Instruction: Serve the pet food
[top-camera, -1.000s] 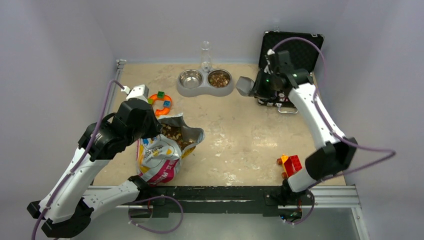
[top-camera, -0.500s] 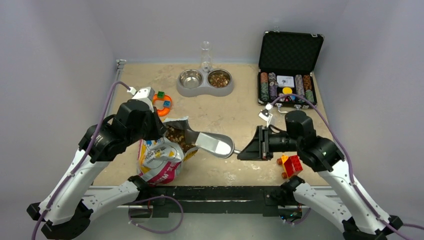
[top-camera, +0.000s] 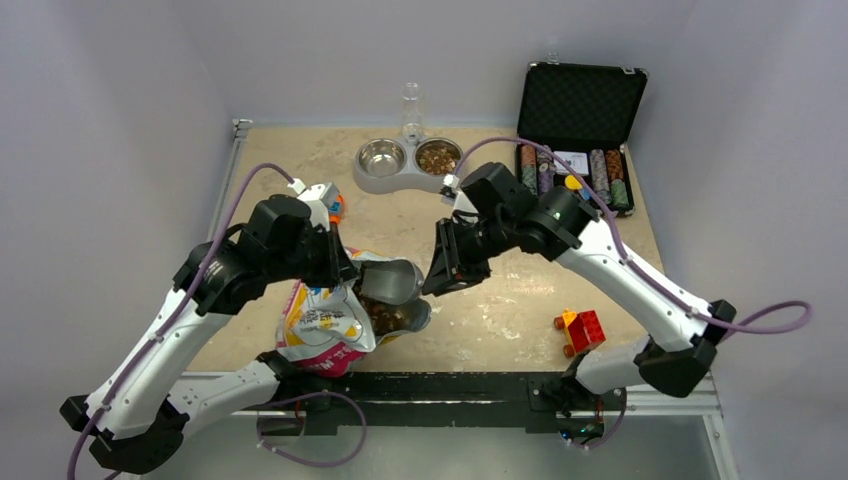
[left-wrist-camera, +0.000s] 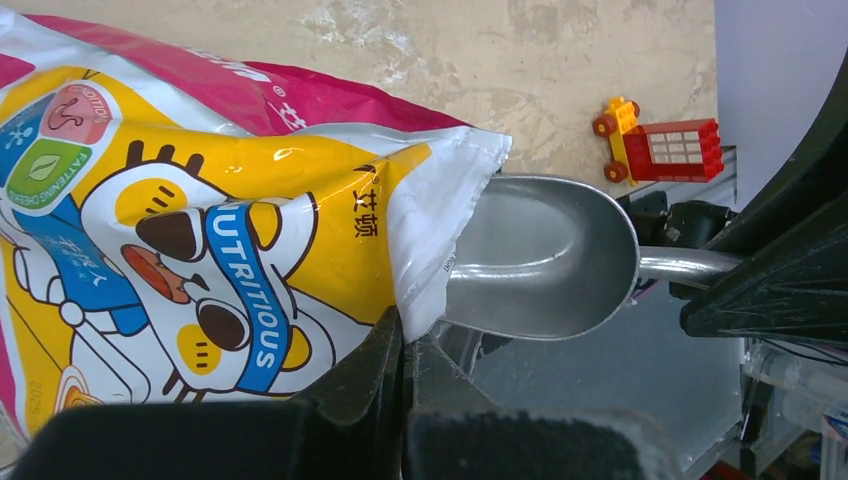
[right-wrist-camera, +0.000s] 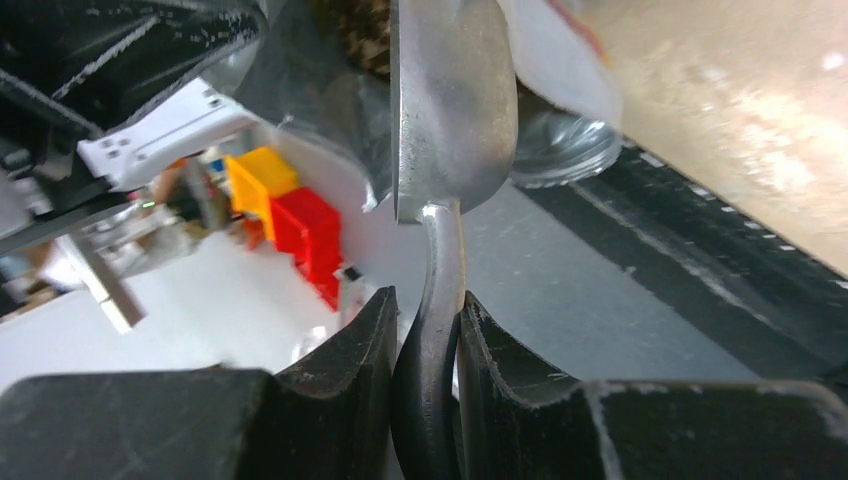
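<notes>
Presently, a grey double feeder (top-camera: 410, 183) sits at the middle of the tabletop's far edge, with a clear bottle (top-camera: 411, 108) standing behind it. An open case of poker chips (top-camera: 580, 105) occupies the far right corner, and a red-and-yellow brick toy (top-camera: 580, 330) lies by the near edge on the right. An orange toy (top-camera: 335, 205) shows partly behind the left arm. The printed foil bag (top-camera: 322, 328) stands by the near edge, left of centre; the metal scoop (left-wrist-camera: 545, 258) sits partly inside its mouth. The left gripper (left-wrist-camera: 403, 345) is fully closed, pinching the bag's rim. The right gripper (right-wrist-camera: 428, 308) is narrowly parted, clamped on the scoop's handle. The pet food (top-camera: 385, 316) lies inside the bag mouth; more fills the feeder bowl nearer the case.
</notes>
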